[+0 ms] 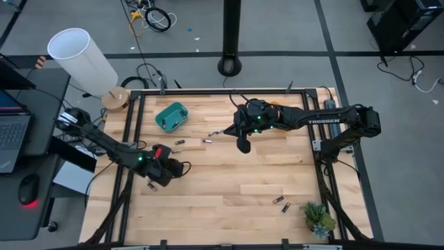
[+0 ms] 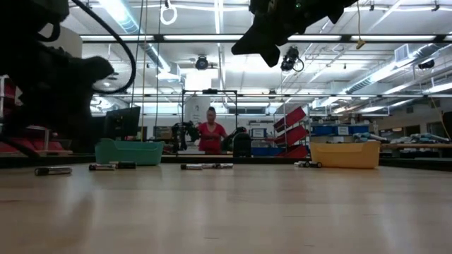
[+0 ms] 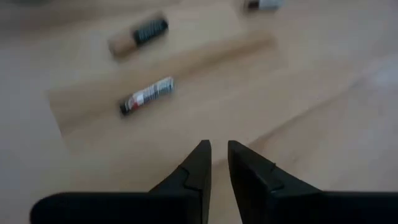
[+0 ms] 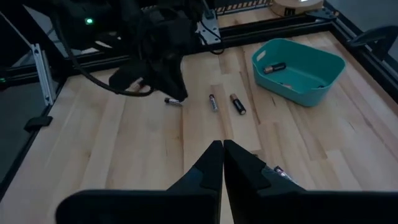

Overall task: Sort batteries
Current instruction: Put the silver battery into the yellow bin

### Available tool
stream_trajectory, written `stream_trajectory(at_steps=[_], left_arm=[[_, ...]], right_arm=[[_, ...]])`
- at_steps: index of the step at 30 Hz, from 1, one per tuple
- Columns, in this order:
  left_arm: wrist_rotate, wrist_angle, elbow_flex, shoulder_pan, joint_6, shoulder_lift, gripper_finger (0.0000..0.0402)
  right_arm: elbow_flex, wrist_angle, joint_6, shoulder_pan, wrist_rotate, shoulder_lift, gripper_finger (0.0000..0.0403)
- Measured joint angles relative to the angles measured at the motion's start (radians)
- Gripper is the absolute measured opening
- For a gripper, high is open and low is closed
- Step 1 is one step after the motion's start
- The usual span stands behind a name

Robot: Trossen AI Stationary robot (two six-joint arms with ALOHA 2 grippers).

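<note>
Several small batteries lie flat on the wooden table: two [image 1: 179, 142] [image 1: 207, 141] near the teal bin [image 1: 171, 116], one [image 1: 151, 185] by my left gripper [image 1: 168, 171], two [image 1: 281, 203] near the table's front right. The teal bin [image 4: 298, 70] holds a battery [image 4: 273, 67]. The yellow bin [image 2: 345, 154] shows in the low view. My left gripper [image 3: 218, 149] hovers low over bare wood, its fingers a narrow gap apart, with a battery [image 3: 147, 95] just ahead of it. My right gripper [image 4: 219, 149] is shut, empty and raised above the table's middle [image 1: 243, 144].
A small potted plant [image 1: 318, 219] stands at the table's front right corner. A white lamp shade [image 1: 76, 55] and a laptop [image 1: 10, 132] sit beyond the left edge. A person in red [image 2: 210, 134] stands far behind the table. Several batteries lie between the arms.
</note>
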Motion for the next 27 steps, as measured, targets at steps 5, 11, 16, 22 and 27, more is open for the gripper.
stream_trajectory(at_steps=[5, 11, 16, 22, 27], left_arm=[[-0.053, -0.058, 0.015, -0.059, -0.009, 0.000, 0.0068], [-0.043, -0.044, 0.005, -0.153, -0.067, 0.000, 0.0109], [-0.119, -0.069, 0.004, -0.220, -0.156, 0.044, 0.0151], [-0.260, -0.026, 0.004, -0.270, -0.171, 0.164, 0.0158], [-0.311, 0.004, 0.029, -0.306, -0.189, 0.266, 0.0158]], right_arm=[[0.000, 0.000, 0.030, 0.002, 0.000, 0.000, 0.0022], [0.000, -0.001, 0.062, 0.004, 0.000, 0.000, 0.0022], [-0.001, -0.002, 0.074, 0.020, 0.005, 0.000, 0.0022], [-0.001, -0.030, 0.074, 0.052, 0.034, 0.000, 0.0022], [-0.001, -0.062, 0.074, 0.064, 0.035, 0.000, 0.0022]])
